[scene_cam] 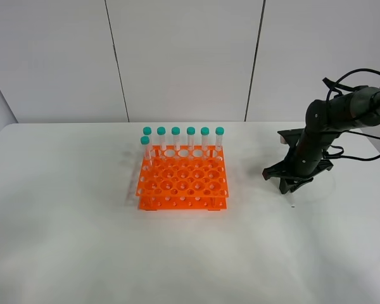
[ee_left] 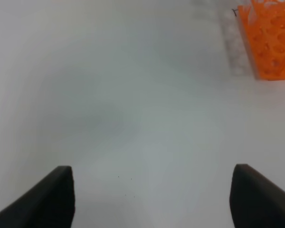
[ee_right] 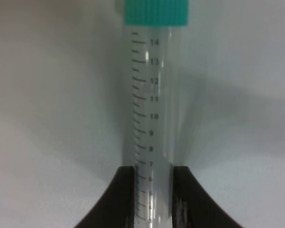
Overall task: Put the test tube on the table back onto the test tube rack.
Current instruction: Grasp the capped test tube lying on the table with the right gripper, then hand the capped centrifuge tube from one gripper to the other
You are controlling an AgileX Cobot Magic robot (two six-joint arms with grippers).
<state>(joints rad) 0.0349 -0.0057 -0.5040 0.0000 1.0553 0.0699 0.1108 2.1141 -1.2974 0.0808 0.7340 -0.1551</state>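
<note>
In the right wrist view, the test tube (ee_right: 152,109) is clear with printed graduations and a teal cap, and my right gripper (ee_right: 152,199) is shut on its lower part. From the high camera, that gripper (scene_cam: 294,185) points down at the white table (scene_cam: 82,240), right of the orange test tube rack (scene_cam: 182,180); the gripper hides most of the tube. My left gripper (ee_left: 152,199) is wide open over bare table, with nothing between its fingers. A corner of the rack (ee_left: 270,42) shows far from it. The left arm is outside the high view.
Several teal-capped tubes (scene_cam: 183,138) stand along the rack's back row, and one more (scene_cam: 145,149) stands at the left end of the second row. Black cables (scene_cam: 351,79) trail behind the right arm. White wall panels rise behind the table.
</note>
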